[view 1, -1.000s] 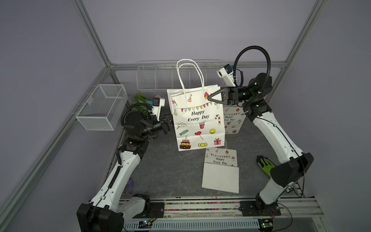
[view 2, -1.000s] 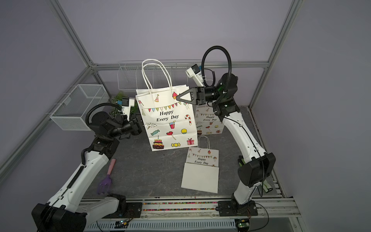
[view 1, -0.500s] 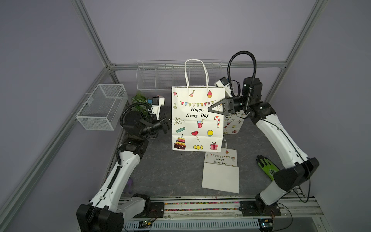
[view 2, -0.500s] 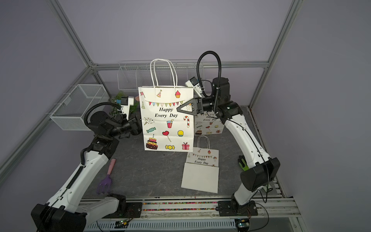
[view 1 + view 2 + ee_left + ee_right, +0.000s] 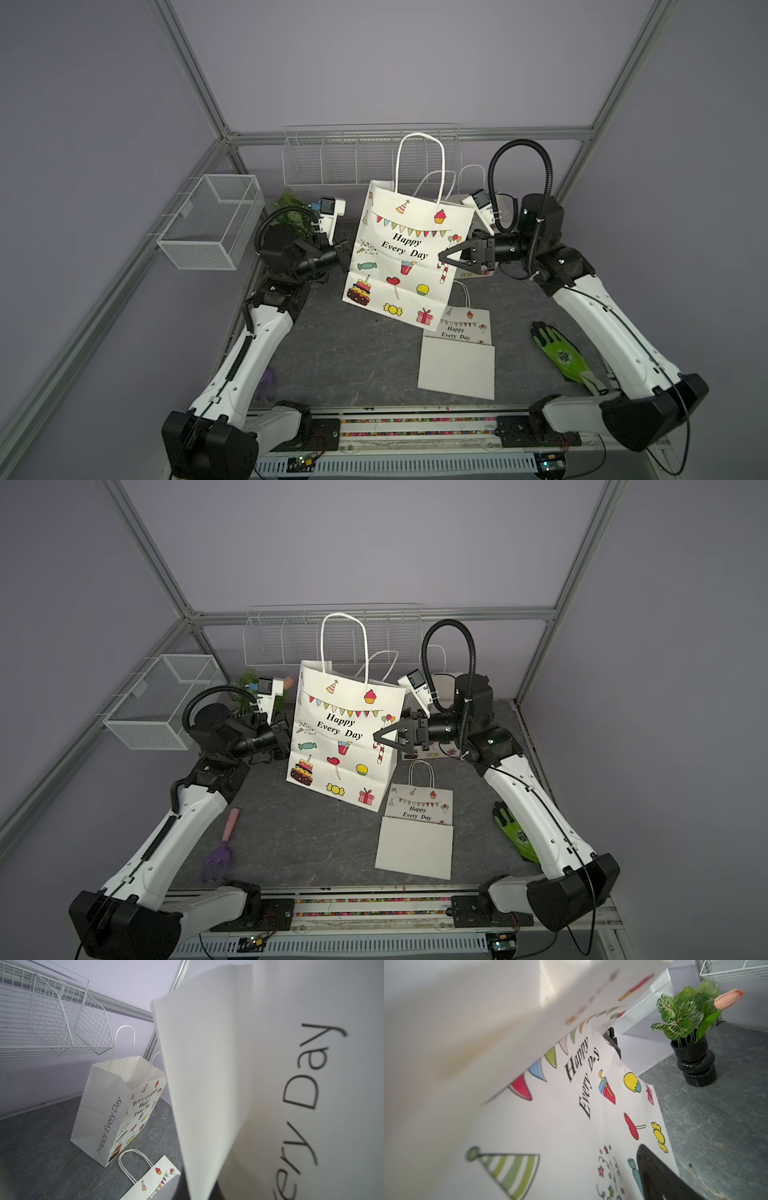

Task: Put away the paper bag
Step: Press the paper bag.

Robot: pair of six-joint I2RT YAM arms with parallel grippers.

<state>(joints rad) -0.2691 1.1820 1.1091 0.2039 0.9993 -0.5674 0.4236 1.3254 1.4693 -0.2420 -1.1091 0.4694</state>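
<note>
- Locate paper bag (image 5: 399,266) mid-scene between both arms, seen in both top views (image 5: 343,737); printed face toward camera, handles up.
- Tag left gripper (image 5: 343,252) as clamped tight on bag's left side edge, roughly mid-height. Fingers mostly hidden behind paper; left wrist view half filled by side panel right at lens.
- Tag right gripper (image 5: 444,261) as spread wide, gripping nothing. Tips just beside bag's right edge, mid-height; touching or not, cannot tell.
- Key relation: hanging from left arm only. Long axis, handles to base, tipped off vertical, with top leaning toward right arm and base swung toward left arm. Lower right corner dipped to just over flat bag (image 5: 457,357) on table (image 5: 353,357); contact there unclear.
- Likely target, as a guess: wire rack (image 5: 332,162) on back wall, behind and above bag. But next move probably down to table, by left arm, already gripping. Right arm equally near, free for re-grip or steadying.
- Risk guess: one-sided pinch on thin paper, so likely swing or twist during lowering.
- Versus a second ago: right gripper then pinched on bag's upper right, that side raised. Half a second ago: bag square and upright, right jaws parting. Now let go on right and sagging on that side; left closed down fully.
- Skip second standing bag (image 5: 116,1109) behind and glove (image 5: 563,355).
</note>
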